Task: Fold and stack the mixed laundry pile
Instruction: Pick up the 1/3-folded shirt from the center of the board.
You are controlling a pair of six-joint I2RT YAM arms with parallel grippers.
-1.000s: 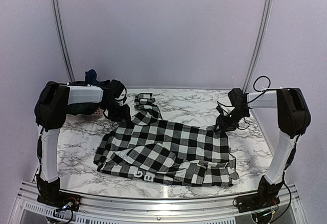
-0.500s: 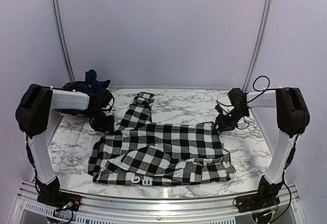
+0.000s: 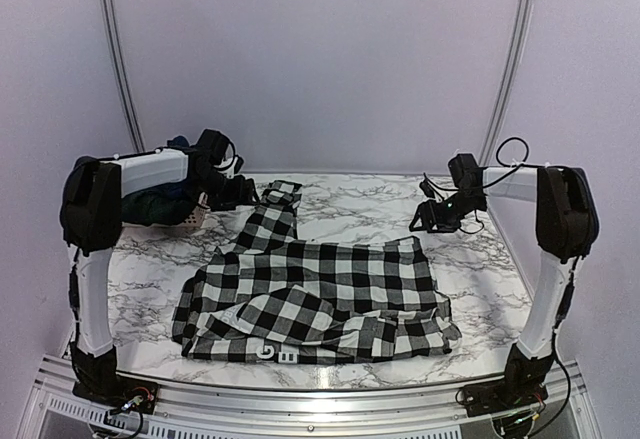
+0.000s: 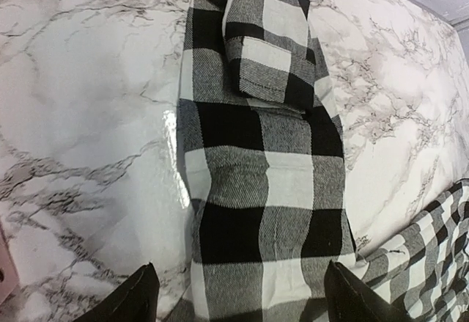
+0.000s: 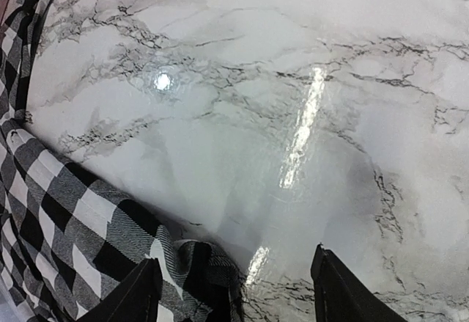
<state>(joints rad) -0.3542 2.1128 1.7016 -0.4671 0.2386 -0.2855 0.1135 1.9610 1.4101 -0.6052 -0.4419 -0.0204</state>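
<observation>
The black-and-white check shirt (image 3: pixel 320 289) lies spread flat on the marble table (image 3: pixel 350 199), with one sleeve (image 3: pixel 275 209) running to the back left. My left gripper (image 3: pixel 248 195) hovers open over that sleeve (image 4: pixel 264 153), its fingers (image 4: pixel 135 300) on either side of the cloth and holding nothing. My right gripper (image 3: pixel 420 223) hangs open just above the shirt's back right corner (image 5: pixel 194 263), and its fingers (image 5: pixel 333 289) are also empty. A dark navy and green heap (image 3: pixel 155 204) of the laundry pile sits behind the left arm, mostly hidden.
A pinkish perforated basket (image 3: pixel 193 219) holds the dark clothes at the back left, and its edge (image 4: pixel 4 282) shows in the left wrist view. Bare marble (image 5: pixel 293 80) stretches behind and right of the shirt. Metal rails (image 3: pixel 300 394) run along the table's near edge.
Both grippers have let go of the shirt and opened. The left one moved back and right from the shirt's left shoulder to the sleeve. The right one lifted slightly. The shirt now lies flat.
</observation>
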